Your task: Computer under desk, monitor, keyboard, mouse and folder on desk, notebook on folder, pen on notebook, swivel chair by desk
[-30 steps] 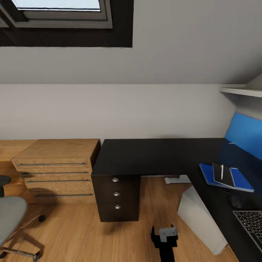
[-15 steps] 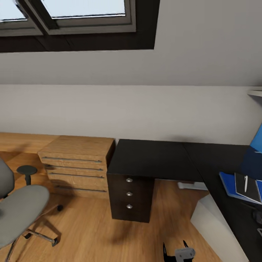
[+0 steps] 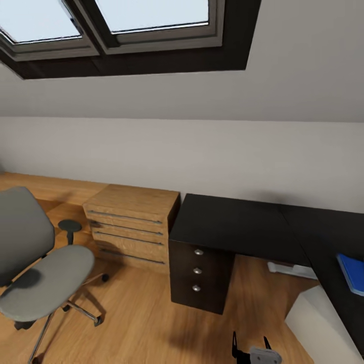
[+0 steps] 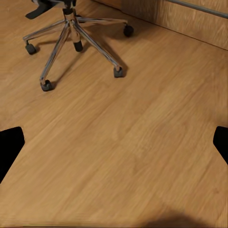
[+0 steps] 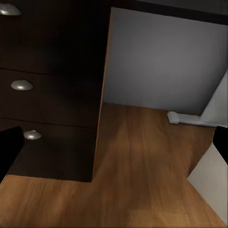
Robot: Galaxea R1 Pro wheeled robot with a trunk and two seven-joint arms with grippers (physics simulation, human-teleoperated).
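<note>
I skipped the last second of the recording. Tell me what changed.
The head camera turned left: the swivel chair came mostly into view, while the folder slid to the right edge, notebook and pen passing out of frame. Nothing was grasped or released. The desk and wooden drawers themselves stayed put.

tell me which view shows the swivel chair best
The head view: the swivel chair shows its grey seat, back, an armrest and part of its base. The left wrist view catches its chrome star base and casters. The right wrist view looks at the black drawer unit instead.
</note>
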